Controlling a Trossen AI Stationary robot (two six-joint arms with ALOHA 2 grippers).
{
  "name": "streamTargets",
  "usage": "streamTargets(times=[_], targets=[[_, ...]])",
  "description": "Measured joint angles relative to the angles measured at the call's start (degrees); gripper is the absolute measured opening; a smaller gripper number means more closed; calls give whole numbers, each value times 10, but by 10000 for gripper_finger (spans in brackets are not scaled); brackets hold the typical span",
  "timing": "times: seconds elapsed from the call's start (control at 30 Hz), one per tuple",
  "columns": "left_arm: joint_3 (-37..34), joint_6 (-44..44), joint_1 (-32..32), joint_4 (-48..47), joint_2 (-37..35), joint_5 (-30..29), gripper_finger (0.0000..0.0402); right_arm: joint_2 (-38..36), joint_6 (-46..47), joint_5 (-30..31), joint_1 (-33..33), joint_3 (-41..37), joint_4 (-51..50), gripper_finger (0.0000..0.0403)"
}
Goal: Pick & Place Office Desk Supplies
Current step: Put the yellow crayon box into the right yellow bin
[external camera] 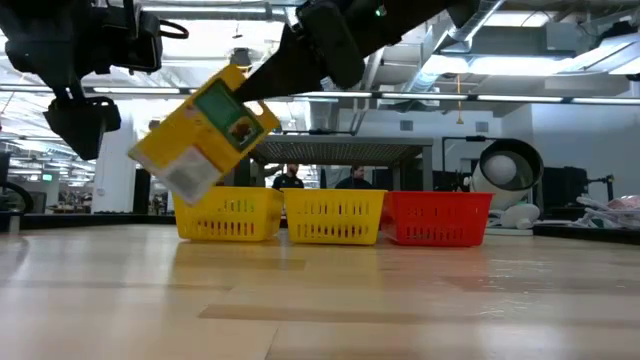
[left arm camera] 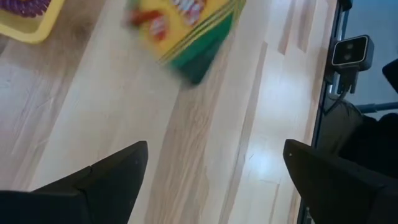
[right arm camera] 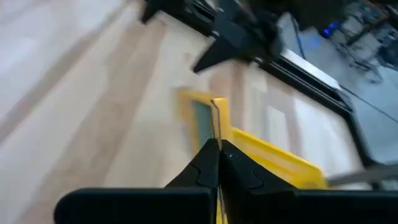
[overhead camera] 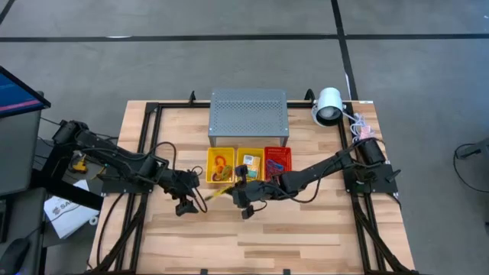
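The right gripper (right arm camera: pixel 219 149) pinches a yellow-and-green card box (external camera: pixel 205 132) (tilted, clear of the table (external camera: pixel 320 300)) while the left gripper (left arm camera: pixel 214 168) hangs just beside it, fingers spread wide.

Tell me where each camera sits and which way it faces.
High: overhead, straight down; both arms, baskets.
Low: tabletop height, facing the room; card box hangs tilted.
Left wrist: looks past open left claw at table.
Right wrist: along right claw, shut on card box.
Shared: the card box shows in all four.
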Motion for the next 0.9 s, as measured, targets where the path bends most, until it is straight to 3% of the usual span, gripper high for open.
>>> streamTargets(times=[0.47,0.73,0.9], targets=[[0,2,-2,1,0,0,358,-151,12,132,-6,0,-199,0],[0,2,-2,2,0,0,356,-119,60,132,-46,0,-289,0],[0,2,-15,3,0,0,350,-94,65,135,-69,0,-289,0]])
